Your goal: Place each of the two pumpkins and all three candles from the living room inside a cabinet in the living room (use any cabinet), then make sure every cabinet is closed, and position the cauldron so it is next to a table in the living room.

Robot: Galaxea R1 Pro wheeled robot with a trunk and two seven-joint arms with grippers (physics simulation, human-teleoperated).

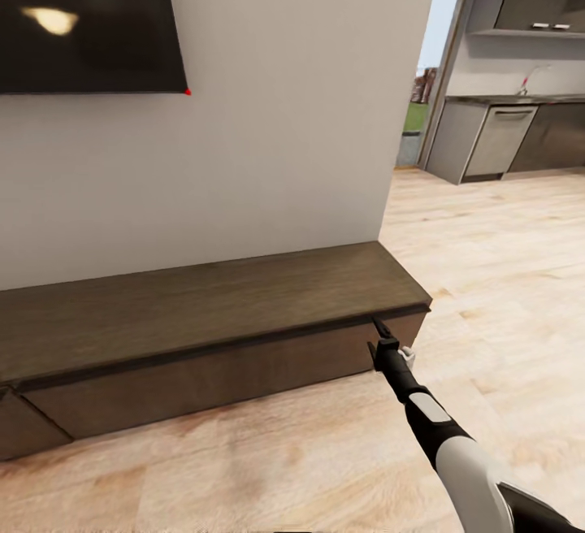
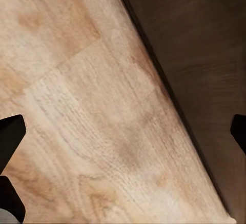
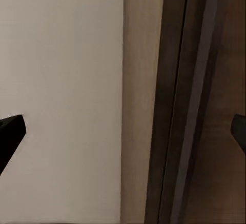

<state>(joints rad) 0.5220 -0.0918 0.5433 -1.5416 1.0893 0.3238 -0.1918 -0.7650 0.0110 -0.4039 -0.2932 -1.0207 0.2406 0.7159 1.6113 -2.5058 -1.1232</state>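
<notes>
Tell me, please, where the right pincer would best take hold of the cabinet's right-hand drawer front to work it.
Probably at its top edge near the right end, from the front: the cabinet has flat, handleless fronts, with only a dark gap under the top. The right pincer sits there, fingers spread.

cabinet against wall | TV above | kitchen units far right

the cabinet: long, low unit of dark-brown wood set against the pale wall.

its flat top runs along the wall base and ends at the wall's outer corner; handleless drawer fronts face the light wood floor. the front at the left end is shut, flush with the rest. no pumpkin, candle or cauldron rests on its top.
</notes>
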